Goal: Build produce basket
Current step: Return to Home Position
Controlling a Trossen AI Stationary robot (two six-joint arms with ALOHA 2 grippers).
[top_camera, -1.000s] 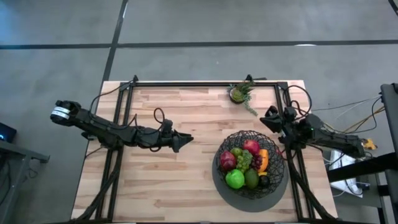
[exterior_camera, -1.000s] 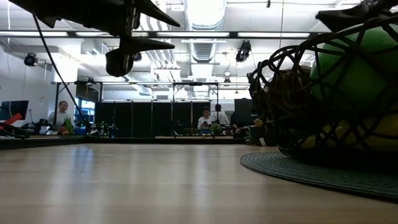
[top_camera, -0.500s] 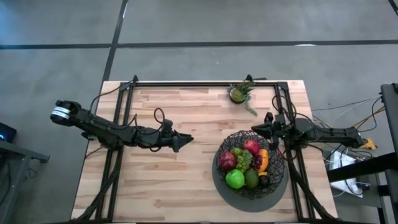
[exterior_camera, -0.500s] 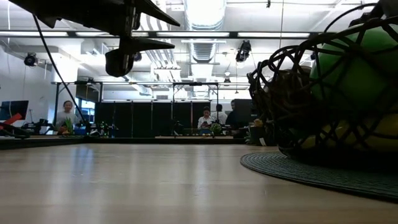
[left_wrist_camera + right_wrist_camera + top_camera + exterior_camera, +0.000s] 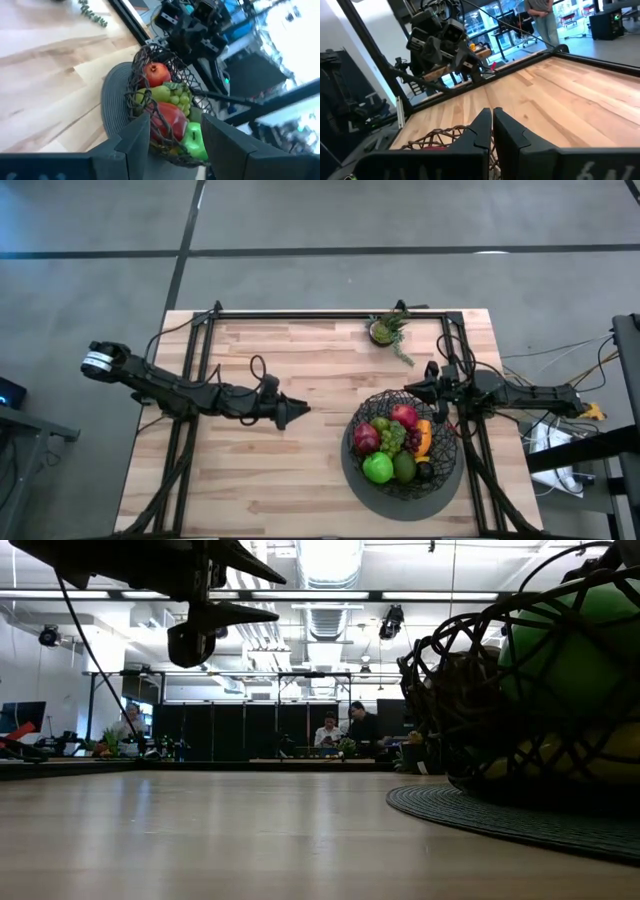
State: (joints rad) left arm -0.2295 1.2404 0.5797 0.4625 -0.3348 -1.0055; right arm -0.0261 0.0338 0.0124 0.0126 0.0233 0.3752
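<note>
Basket (image 5: 372,408) near table's (image 5: 300,360) right edge, right fingers (image 5: 412,390) perhaps over rim

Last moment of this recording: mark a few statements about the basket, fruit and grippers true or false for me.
1. The wire basket holds a green apple and green grapes. True.
2. The basket stands on bare wood. False: it stands on a round grey mat.
3. The left gripper holds a fruit. False: it is open and empty, left of the basket.
4. The right gripper is shut. True.
5. The potted plant is inside the basket. False: it stands on the table near its edge, apart from the basket.
</note>
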